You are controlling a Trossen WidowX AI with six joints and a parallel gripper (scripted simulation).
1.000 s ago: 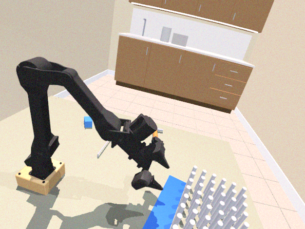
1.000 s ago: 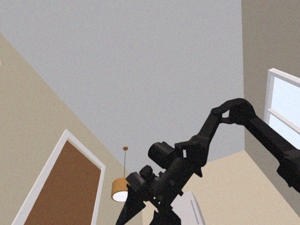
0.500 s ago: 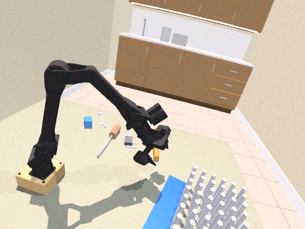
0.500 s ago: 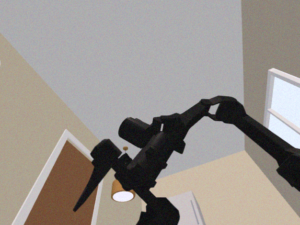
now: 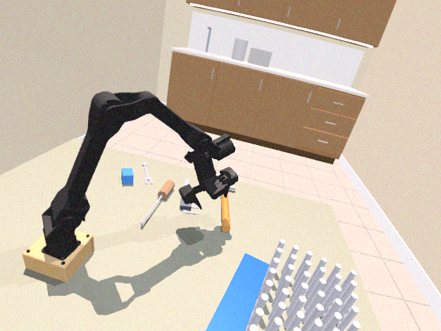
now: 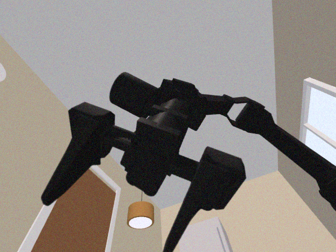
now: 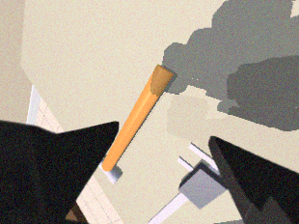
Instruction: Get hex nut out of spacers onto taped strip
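My gripper (image 5: 213, 201) (image 6: 107, 226) (image 7: 163, 132) is open and empty, high above the tools. A hammer (image 5: 225, 215) (image 7: 137, 119) with an orange handle lies below it, showing between the fingers in the wrist view. A tool with a grey block and two thin prongs (image 5: 185, 205) (image 7: 203, 186) lies beside the hammer, partly hidden by a finger. A screwdriver (image 5: 166, 189) and a small wrench (image 5: 146, 172) lie further left in the top view. The standing spacers (image 5: 279, 250) are at the lower right, behind the blue taped strip (image 5: 237, 291). The nut is not visible.
A blue cube (image 5: 127, 176) lies beside the wrench. The arm's wooden base (image 5: 79, 263) is at the left. The arm arches over the table, and its shadow falls in front of the tools. The exterior view shows only the arm and room, with a hanging lamp (image 6: 140, 211).
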